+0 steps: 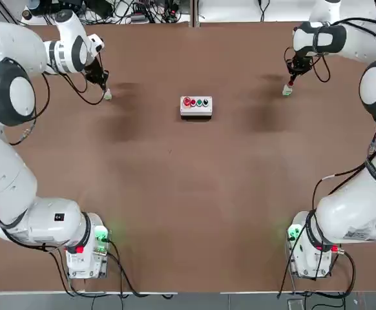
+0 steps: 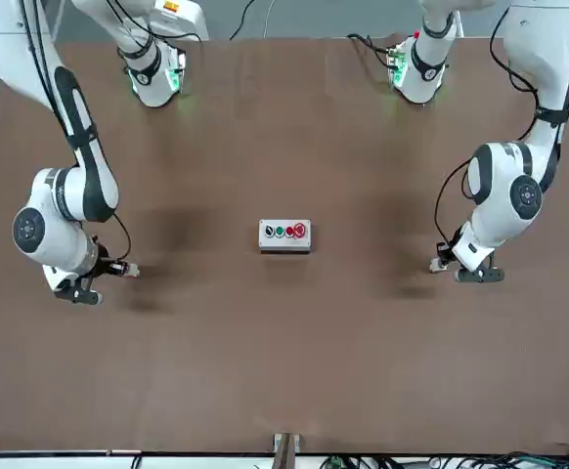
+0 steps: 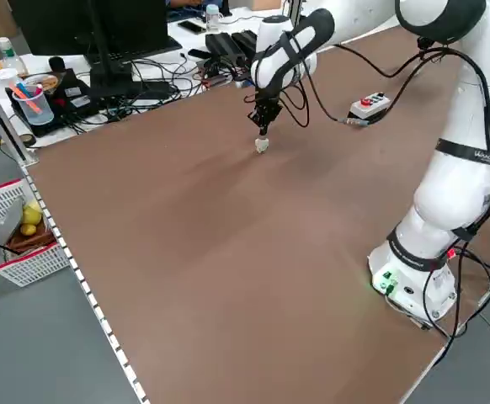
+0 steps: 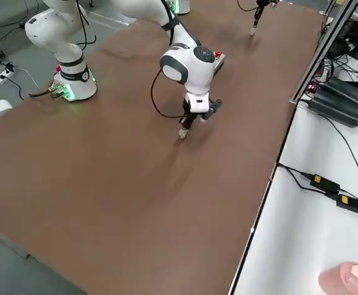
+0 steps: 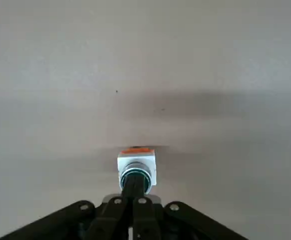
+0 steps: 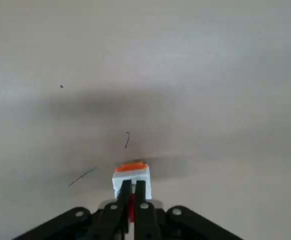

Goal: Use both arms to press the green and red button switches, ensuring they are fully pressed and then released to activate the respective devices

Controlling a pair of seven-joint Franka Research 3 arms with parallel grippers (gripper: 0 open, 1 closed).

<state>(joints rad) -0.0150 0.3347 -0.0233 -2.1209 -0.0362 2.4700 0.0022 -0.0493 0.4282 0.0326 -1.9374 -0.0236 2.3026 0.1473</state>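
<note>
The green button switch [image 5: 136, 169], a small white base with a green-ringed cap, sits at the far left of the table [image 1: 175, 194]. My left gripper [image 5: 134, 187] is shut, and its joined fingertips rest on the cap from above; in the top view the switch [image 1: 107, 95] lies just below the gripper [image 1: 102, 82]. The red button switch [image 6: 131, 179] stands at the far right. My right gripper [image 6: 132, 194] is shut, with its tips down on the red cap, which shows between them. The top view shows this switch [image 1: 287, 90] under the right gripper [image 1: 293, 72].
A larger white box with a row of red and green buttons [image 1: 196, 105] sits at the middle of the table's far half. Cables and electronics [image 3: 127, 76] crowd the bench beyond the far edge. A red-rimmed basket [image 3: 18, 236] stands off the table on the robot's left side.
</note>
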